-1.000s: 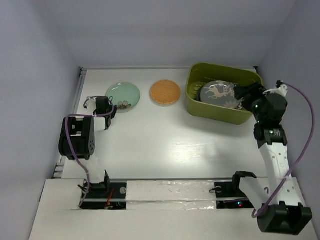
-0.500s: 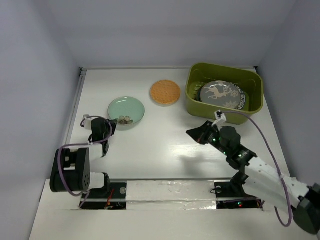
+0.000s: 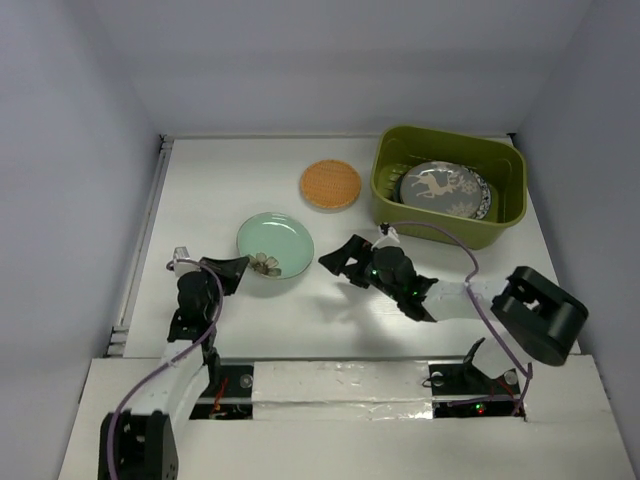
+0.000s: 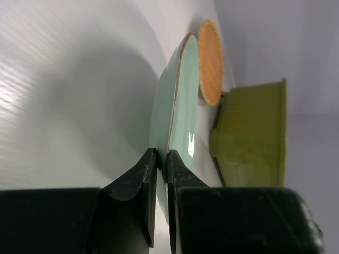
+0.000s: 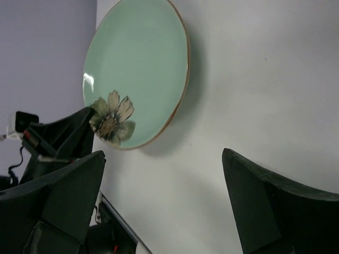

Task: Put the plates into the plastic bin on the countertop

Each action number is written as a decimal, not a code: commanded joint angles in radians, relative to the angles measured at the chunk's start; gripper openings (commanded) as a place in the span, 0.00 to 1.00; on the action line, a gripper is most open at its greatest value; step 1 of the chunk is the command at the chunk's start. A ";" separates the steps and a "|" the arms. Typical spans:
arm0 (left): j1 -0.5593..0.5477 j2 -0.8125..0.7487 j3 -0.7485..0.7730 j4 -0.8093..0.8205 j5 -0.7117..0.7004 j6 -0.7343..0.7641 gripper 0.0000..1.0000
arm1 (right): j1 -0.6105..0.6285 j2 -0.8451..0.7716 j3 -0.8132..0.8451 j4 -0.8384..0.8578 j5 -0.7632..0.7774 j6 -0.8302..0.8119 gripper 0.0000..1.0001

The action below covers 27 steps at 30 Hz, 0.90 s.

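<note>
The mint green plate with flowers point(image 3: 277, 248) is held at its near-left rim by my left gripper point(image 3: 237, 267), which is shut on it. In the left wrist view the plate point(image 4: 180, 106) shows edge-on between the closed fingers point(image 4: 143, 180). It casts a shadow on the white countertop point(image 3: 300, 320). My right gripper point(image 3: 340, 258) is open and empty just right of the plate; its wrist view shows the plate point(image 5: 135, 69) ahead of the spread fingers point(image 5: 69, 196). The orange woven-look plate point(image 3: 330, 185) lies farther back. The silver-grey deer plate point(image 3: 440, 190) lies in the olive-green bin point(image 3: 390, 205).
The bin stands at the back right, near the right wall. A raised rail point(image 3: 150, 230) runs along the countertop's left edge. The right arm's body and cable point(image 3: 470, 290) stretch across the near right of the countertop.
My left gripper has carried the mint plate right and nearer. My right arm has left the bin and swung low to the middle, its open gripper now beside the plate.
</note>
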 commanded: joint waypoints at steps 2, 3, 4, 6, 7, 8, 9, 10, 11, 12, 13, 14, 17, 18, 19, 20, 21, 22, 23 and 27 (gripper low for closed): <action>-0.004 -0.251 -0.018 -0.009 0.104 -0.031 0.00 | 0.007 0.097 0.077 0.192 0.008 0.063 0.97; -0.004 -0.287 -0.020 -0.029 0.112 -0.036 0.00 | 0.007 0.137 0.097 0.195 -0.001 0.070 0.98; -0.004 -0.320 -0.020 -0.053 0.118 -0.037 0.00 | 0.007 0.156 0.100 0.208 -0.016 0.076 0.98; -0.004 -0.400 -0.018 -0.107 0.144 -0.054 0.00 | 0.007 0.202 0.102 0.265 -0.030 0.099 0.98; -0.004 -0.423 -0.017 -0.120 0.170 -0.060 0.00 | 0.007 0.216 0.106 0.284 -0.050 0.101 0.98; -0.004 -0.454 -0.015 -0.135 0.184 -0.074 0.00 | 0.007 0.228 0.111 0.310 -0.063 0.104 0.98; -0.013 -0.463 -0.014 -0.138 0.198 -0.082 0.00 | 0.007 0.239 0.115 0.319 -0.073 0.107 0.96; -0.013 -0.472 -0.011 -0.140 0.227 -0.088 0.00 | 0.007 0.252 0.123 0.330 -0.093 0.107 0.95; -0.013 -0.480 -0.005 -0.143 0.238 -0.092 0.00 | 0.007 0.259 0.123 0.366 -0.102 0.106 0.92; -0.013 -0.483 0.000 -0.149 0.247 -0.095 0.00 | 0.007 0.259 0.120 0.380 -0.110 0.106 0.83; -0.013 -0.485 0.006 -0.156 0.259 -0.094 0.00 | 0.007 0.251 0.117 0.390 -0.110 0.107 0.76; -0.013 -0.486 0.012 -0.158 0.266 -0.094 0.00 | 0.007 0.245 0.109 0.403 -0.104 0.106 0.67; -0.013 -0.483 0.017 -0.152 0.288 -0.095 0.00 | 0.007 0.204 0.097 0.410 -0.070 0.096 0.35; -0.013 -0.482 0.015 -0.144 0.296 -0.097 0.00 | 0.007 0.191 0.097 0.407 -0.063 0.092 0.22; -0.013 -0.477 0.014 -0.129 0.308 -0.098 0.00 | 0.007 0.177 0.099 0.403 -0.047 0.086 0.19; -0.013 -0.459 0.009 -0.105 0.334 -0.100 0.00 | 0.007 0.164 0.100 0.378 -0.040 0.073 0.14; -0.013 -0.447 0.006 -0.095 0.350 -0.102 0.00 | 0.007 0.130 0.111 0.358 -0.029 0.063 0.00; -0.013 -0.434 0.005 -0.084 0.364 -0.103 0.00 | 0.007 0.110 0.115 0.332 0.001 0.053 0.00; -0.013 -0.413 0.009 -0.080 0.371 -0.086 0.00 | 0.007 0.089 0.120 0.284 0.020 0.040 0.00; -0.013 -0.359 0.087 -0.164 0.336 0.021 0.32 | -0.047 -0.077 0.142 0.096 0.115 -0.005 0.00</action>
